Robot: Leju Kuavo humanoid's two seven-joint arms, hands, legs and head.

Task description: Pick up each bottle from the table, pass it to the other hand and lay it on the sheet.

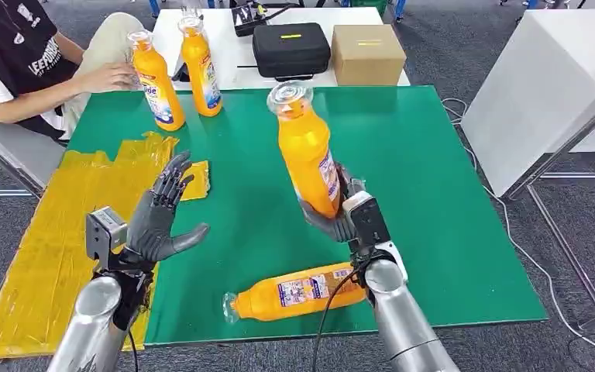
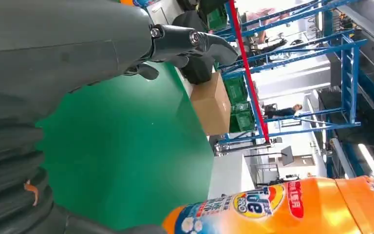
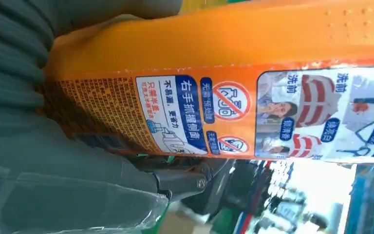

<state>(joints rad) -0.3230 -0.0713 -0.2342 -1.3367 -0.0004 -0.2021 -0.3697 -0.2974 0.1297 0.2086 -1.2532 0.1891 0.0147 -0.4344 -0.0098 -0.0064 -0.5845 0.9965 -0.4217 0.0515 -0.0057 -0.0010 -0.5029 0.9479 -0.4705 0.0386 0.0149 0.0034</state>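
The orange bottle (image 1: 307, 151) is lifted above the green tabletop (image 1: 418, 155), nearly upright w/ a small tilt, its clear cap on top; the right robot hand (image 1: 342, 211) grips it around the lower part, fingers wrapped on the body. In the right wrist view the held bottle's label (image 3: 272, 114) is very close, w/ blue and white printed panels, and the fingers (image 3: 195, 180) curl under the bottle. The left robot hand (image 1: 163, 217) is raised near the left side of the tabletop, well apart from the held bottle – it holds nothing, fingers spread and thumb out to the side. A second bottle (image 1: 294, 293) lies on its side near the front edge of the tabletop, just beside the right arm, cap toward the left. Two more bottles (image 1: 177, 66) stand upright at the far left corner, near each other. The yellow sheet (image 1: 54, 240) lies on the left side – all on the tabletop, reaching to its left and front edges. Behind is a white table w/ a black case (image 1: 290, 48) and a cardboard box (image 1: 367, 54). A person (image 1: 39, 62) sits at the far left, one hand near the standing bottles.
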